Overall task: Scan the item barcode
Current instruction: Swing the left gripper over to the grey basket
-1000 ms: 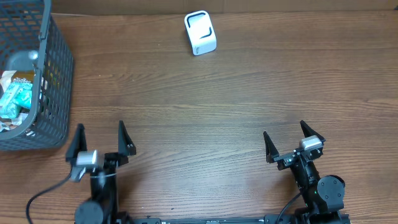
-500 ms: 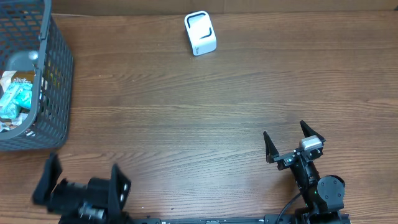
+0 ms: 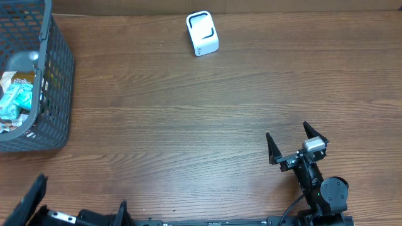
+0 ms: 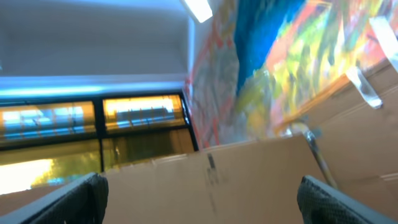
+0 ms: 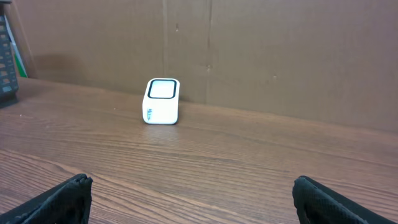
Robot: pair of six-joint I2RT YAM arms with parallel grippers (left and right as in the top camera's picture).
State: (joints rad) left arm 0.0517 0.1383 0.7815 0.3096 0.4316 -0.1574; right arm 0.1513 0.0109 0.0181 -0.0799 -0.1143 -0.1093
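The goods to scan lie in the dark mesh basket [image 3: 59, 81] at the table's [image 3: 188, 125] ten o'clock edge in the overhead view. A teal packet [image 3: 14, 100] sits beside a brown packet [image 3: 16, 80], with something pale above them that is too dim to name. Which one is meant for scanning cannot be told. Both packets look like thin film pouches, so they are probably light, soft and crinkly, with a slick skin that would slide between hard fingers and contents that could crush. A fair hold would be across a sealed edge or the narrow width, which keeps the printed face free to turn toward the white scanner [image 3: 201, 32] at twelve o'clock. The left claw [image 3: 80, 194] is at seven o'clock, half out of the overhead view. Its fingers are spread wide with nothing between them, and its own camera is tipped up at a painted wall and cardboard. The right claw [image 3: 286, 129] sits at five o'clock, just as widely spread, holding and touching nothing and facing the scanner across bare wood. Both claws are well apart from the basket.
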